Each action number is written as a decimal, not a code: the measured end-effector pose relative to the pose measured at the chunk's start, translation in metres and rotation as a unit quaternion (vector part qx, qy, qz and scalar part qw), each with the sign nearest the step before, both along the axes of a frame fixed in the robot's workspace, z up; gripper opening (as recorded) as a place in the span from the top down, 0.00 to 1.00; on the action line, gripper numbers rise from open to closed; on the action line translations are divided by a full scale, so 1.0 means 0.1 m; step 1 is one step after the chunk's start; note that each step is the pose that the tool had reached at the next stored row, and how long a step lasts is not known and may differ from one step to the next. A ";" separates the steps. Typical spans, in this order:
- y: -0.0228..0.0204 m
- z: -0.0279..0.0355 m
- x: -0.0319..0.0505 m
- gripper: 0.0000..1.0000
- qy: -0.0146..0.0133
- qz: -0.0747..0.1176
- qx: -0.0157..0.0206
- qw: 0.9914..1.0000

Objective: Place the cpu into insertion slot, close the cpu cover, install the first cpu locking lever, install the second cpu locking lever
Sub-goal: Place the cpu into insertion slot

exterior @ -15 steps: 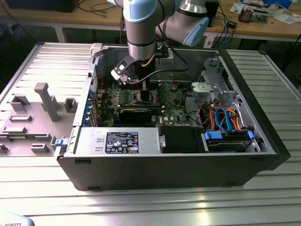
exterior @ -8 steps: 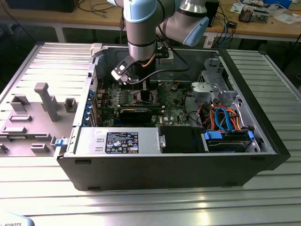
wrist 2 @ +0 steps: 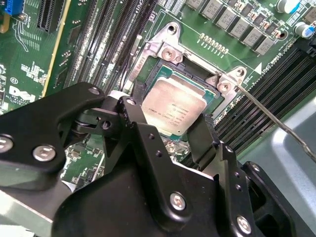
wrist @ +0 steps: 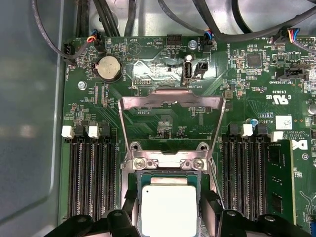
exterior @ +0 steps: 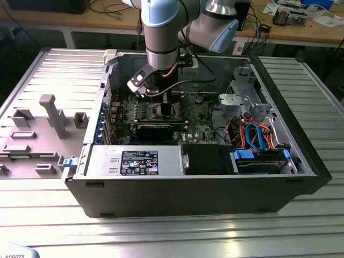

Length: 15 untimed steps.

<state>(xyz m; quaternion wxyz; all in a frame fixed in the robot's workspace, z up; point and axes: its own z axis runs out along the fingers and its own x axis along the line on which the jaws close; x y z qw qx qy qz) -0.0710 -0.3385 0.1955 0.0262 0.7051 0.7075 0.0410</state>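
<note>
Open computer case [exterior: 188, 188] lies on its side on a ribbed metal surface [exterior: 161, 231]. The arm [exterior: 161, 32] reaches down into the case; its gripper [exterior: 161, 101] is low over the green motherboard [exterior: 200, 127], near the board's middle. A labelled power supply [exterior: 134, 161] runs along the near wall. Blue and orange cables [exterior: 258, 134] are bundled at the exterior view's right. A grey moulded fixture [exterior: 37, 134] rests outside the case, at the exterior view's left.

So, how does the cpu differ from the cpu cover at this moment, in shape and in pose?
The cpu is a solid square plate; the cpu cover is an open frame, with the green board visible through its window. The cpu lies flat in the socket, while the cpu cover is swung open on its hinge, not over it. Both are silvery metal.
</note>
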 end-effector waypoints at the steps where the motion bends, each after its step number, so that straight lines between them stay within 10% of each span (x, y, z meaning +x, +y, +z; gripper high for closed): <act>1: 0.000 0.000 0.000 0.38 0.000 0.000 0.000 1.000; 15: 0.000 0.132 0.000 0.38 0.000 0.000 0.000 1.000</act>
